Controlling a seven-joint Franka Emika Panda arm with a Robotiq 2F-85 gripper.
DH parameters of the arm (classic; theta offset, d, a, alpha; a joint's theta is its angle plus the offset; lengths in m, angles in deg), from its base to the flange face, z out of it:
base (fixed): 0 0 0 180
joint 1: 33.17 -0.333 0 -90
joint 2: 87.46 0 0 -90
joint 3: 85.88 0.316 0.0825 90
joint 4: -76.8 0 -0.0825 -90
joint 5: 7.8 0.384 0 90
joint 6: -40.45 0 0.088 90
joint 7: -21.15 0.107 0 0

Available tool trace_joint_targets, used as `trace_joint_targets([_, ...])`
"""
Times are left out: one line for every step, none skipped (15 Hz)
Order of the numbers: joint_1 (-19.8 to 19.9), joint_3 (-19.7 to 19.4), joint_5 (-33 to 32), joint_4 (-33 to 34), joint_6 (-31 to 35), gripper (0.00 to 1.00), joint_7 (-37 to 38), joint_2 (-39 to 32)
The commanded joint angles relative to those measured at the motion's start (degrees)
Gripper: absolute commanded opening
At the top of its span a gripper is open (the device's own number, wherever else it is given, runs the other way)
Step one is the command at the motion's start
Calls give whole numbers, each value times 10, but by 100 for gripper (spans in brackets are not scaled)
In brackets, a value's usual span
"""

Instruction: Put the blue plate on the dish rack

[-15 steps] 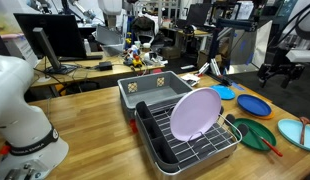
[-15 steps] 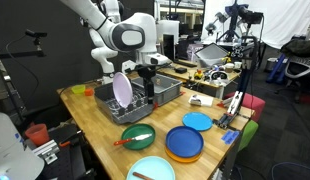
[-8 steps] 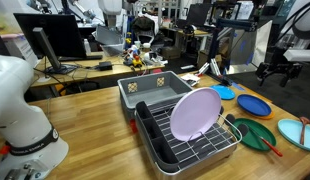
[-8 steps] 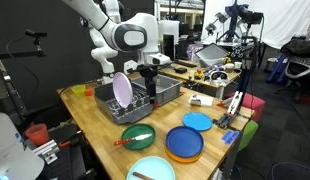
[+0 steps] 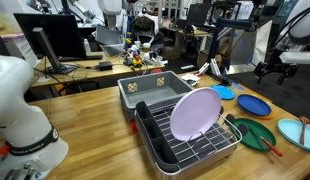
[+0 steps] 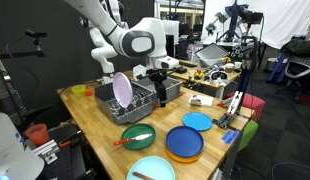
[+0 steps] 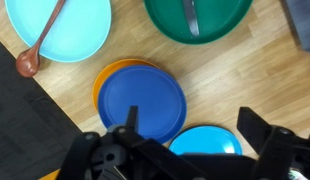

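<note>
My gripper (image 7: 193, 125) hangs spread wide and empty over the blue plate (image 7: 142, 100). The plate lies flat and face up, stacked on an orange plate (image 7: 101, 84) whose rim shows along one side. It is round, so it has no long axis; deep royal blue with a plain rim.

- Close neighbours: turquoise plate (image 7: 57, 28) with a spoon (image 7: 45, 35), green plate (image 7: 198, 18), and light-blue plate (image 7: 207, 142) just beside.
- Bare wood lies between them.
- In an exterior view the plate sits near the edge of the table (image 6: 95, 115).
- The dish rack (image 5: 153, 135), holding an upright lavender plate (image 5: 195, 113), stands well apart.
</note>
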Motion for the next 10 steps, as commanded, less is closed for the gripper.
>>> trace_joint_targets([2,-13,30,61,12,100,-50,-75])
trace_joint_targets([5,-12,39,77,9,100,-66,-95])
trace_joint_targets([8,-10,50,96,2,100,-80,-115])
trace_joint_targets([14,-3,69,113,2,100,-101,-134])
trace_joint_targets([20,3,87,130,-2,100,-119,-152])
trace_joint_targets([23,7,102,144,-2,100,-132,-167])
trace_joint_targets([24,9,113,157,0,100,-141,-182])
trace_joint_targets([26,9,120,167,-2,100,-148,-194])
trace_joint_targets([27,9,124,175,-4,100,-152,-205])
trace_joint_targets([27,8,125,180,-4,100,-156,-214])
